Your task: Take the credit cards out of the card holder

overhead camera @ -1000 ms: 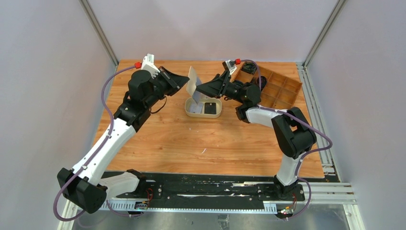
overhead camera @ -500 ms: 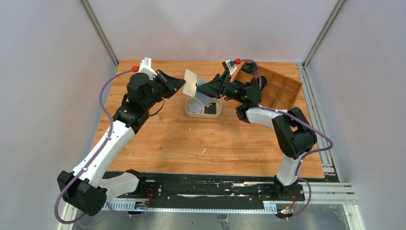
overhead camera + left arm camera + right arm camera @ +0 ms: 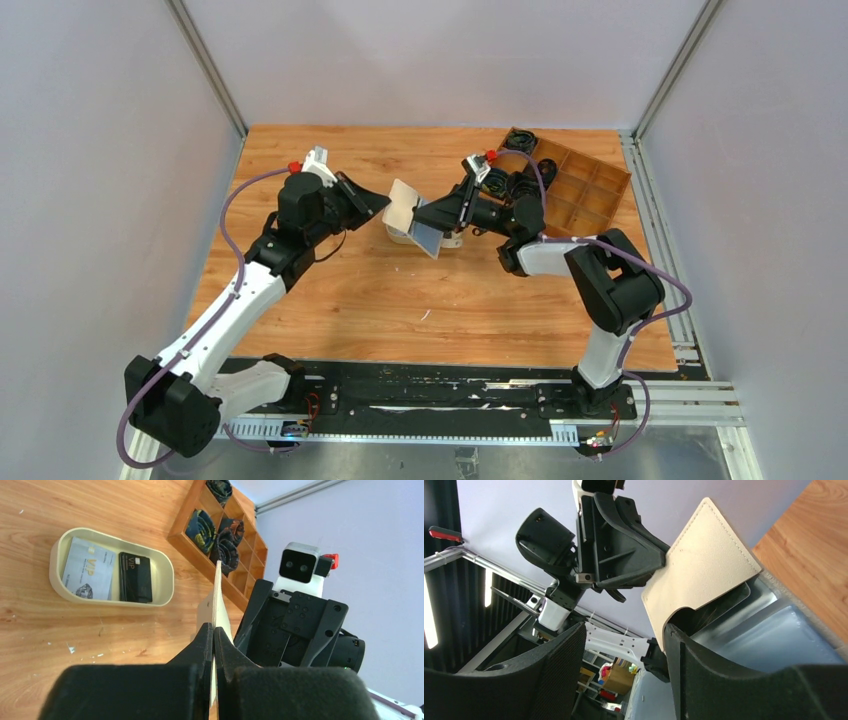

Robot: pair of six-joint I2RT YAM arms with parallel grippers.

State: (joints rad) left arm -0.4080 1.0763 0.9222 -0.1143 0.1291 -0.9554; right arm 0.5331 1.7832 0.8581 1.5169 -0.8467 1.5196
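The cream card holder [image 3: 403, 203] hangs in the air over the oval dish, spread open. My left gripper [image 3: 382, 203] is shut on its edge [image 3: 216, 597], seen edge-on between the jaws [image 3: 214, 630]. The holder's pale blue inner leaf [image 3: 430, 238] slants down, and in the right wrist view it shows as a shiny blue-grey sheet [image 3: 769, 630] under the cream leaf [image 3: 701, 572]. My right gripper [image 3: 425, 215] is open at the holder. One finger [image 3: 704, 680] lies against the cream leaf and the blue one. The gap between the fingertips [image 3: 624, 630] holds nothing.
The beige oval dish [image 3: 165, 575] holds a pale card [image 3: 87, 575] and a black card [image 3: 135, 577]; from above, the dish [image 3: 455, 240] is mostly hidden by the holder. A brown wooden compartment tray [image 3: 585, 185] with dark rolled items stands at the back right.
Both grippers and the card holder have moved nearer and lower, now in front of the dish. The holder has tilted, its blue leaf hangs down, and the right jaws have narrowed a little.
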